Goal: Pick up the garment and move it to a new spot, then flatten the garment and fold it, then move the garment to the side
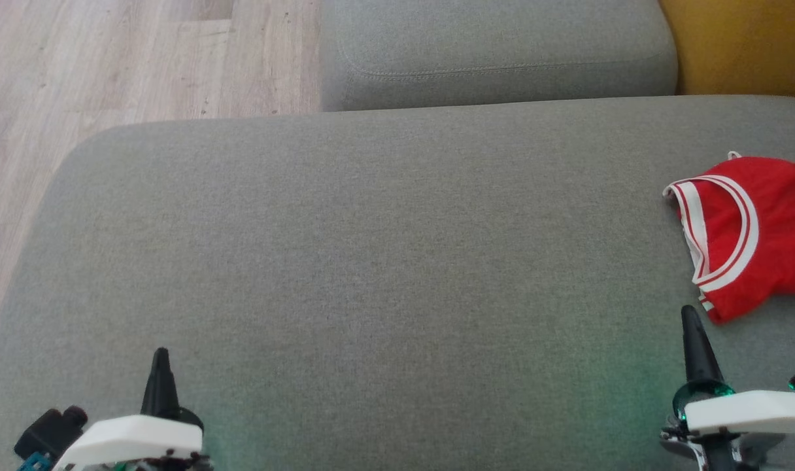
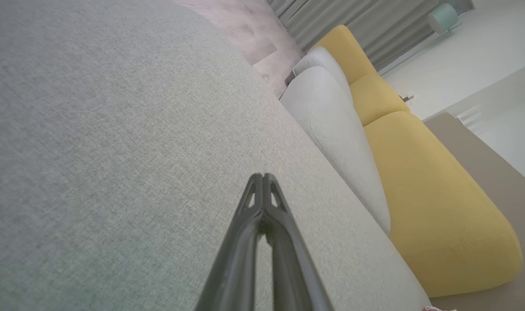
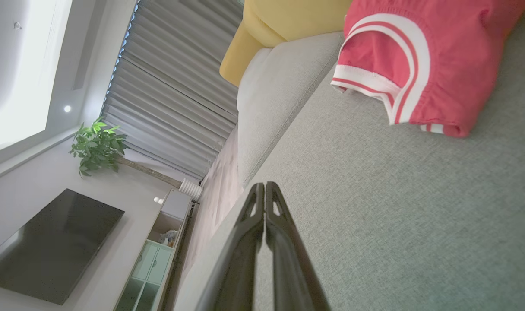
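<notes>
A soft red garment [image 1: 750, 235] with white stripes lies crumpled on the woven gray sofa [image 1: 371, 261]. Right gripper [image 1: 688, 314] near it, left gripper [image 1: 160, 356] far off: both pinched shut, empty.

Soft even light, shadows faint; green tint on sofa cushion [image 1: 253, 432]; wrist views edge-warped, ceiling [image 3: 20, 65] overexposed.
</notes>
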You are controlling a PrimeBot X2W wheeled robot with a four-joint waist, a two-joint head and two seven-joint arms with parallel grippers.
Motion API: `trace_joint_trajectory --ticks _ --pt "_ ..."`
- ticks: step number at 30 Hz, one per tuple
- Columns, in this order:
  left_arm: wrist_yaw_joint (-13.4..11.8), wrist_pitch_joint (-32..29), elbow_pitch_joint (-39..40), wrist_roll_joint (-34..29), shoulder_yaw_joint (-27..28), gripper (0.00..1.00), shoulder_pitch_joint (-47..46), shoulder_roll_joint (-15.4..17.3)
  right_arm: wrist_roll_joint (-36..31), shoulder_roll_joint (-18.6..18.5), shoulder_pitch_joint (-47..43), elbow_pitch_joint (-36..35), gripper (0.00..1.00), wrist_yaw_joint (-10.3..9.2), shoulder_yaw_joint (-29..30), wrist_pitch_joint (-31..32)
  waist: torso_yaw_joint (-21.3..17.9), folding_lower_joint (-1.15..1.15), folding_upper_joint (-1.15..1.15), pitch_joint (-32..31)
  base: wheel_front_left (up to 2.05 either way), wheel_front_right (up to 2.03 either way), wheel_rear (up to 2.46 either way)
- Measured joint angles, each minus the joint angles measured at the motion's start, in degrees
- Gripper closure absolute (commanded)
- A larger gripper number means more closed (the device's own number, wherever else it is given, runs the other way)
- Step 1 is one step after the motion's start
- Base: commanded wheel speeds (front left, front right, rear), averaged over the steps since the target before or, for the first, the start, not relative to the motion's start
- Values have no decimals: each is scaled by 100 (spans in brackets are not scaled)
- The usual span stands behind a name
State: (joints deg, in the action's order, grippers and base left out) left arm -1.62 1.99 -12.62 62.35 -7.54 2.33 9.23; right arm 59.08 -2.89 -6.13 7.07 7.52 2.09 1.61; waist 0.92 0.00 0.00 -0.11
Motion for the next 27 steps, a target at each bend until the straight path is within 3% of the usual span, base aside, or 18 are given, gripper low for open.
trace_joint_trajectory --ticks 27 --pt "421 -381 -154 1489 530 100 -255 -290 1694 -36 458 428 100 0 151 127 -46 0 0 14 0 0 0"
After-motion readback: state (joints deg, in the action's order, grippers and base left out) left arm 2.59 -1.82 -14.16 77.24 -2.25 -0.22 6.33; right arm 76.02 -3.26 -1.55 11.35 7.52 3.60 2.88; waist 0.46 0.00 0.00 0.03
